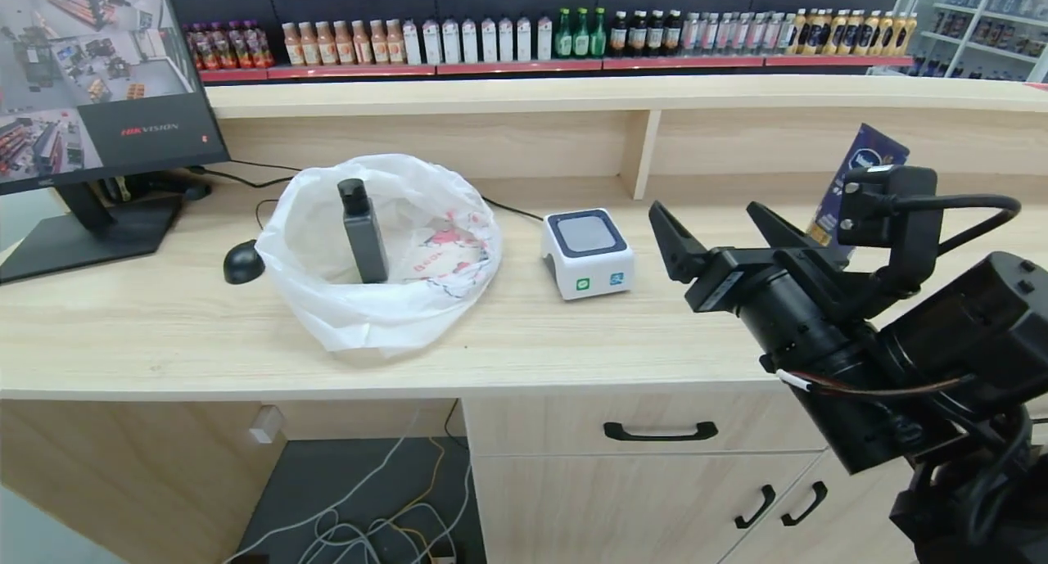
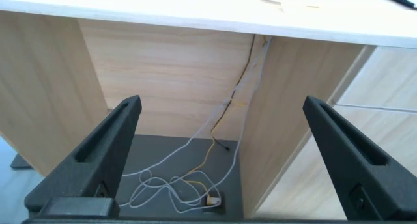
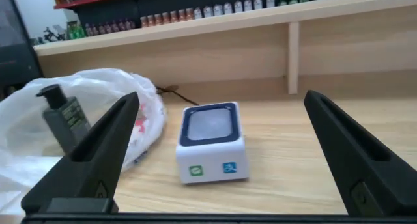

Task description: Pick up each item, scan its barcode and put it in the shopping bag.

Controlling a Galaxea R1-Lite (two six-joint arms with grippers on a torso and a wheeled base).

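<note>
A white plastic shopping bag point(image 1: 385, 253) point(image 3: 104, 113) lies open on the wooden counter. A dark grey bottle with a black cap point(image 1: 363, 232) point(image 3: 65, 123) stands upright inside it. To its right sits the white barcode scanner point(image 1: 586, 253) point(image 3: 212, 142) with a dark-framed window. A blue packet point(image 1: 856, 183) stands at the counter's right, partly hidden behind my right arm. My right gripper point(image 1: 720, 224) point(image 3: 221, 159) hangs open above the counter, right of the scanner, with nothing between its fingers. My left gripper point(image 2: 221, 165) is open below the counter, facing the knee space.
A monitor point(image 1: 90, 81) on a stand and a black mouse point(image 1: 243, 263) occupy the counter's left. A raised shelf ledge point(image 1: 622, 97) runs along the back. Drawers with black handles point(image 1: 660, 431) are under the counter; loose cables point(image 1: 368, 515) point(image 2: 189, 185) lie on the floor.
</note>
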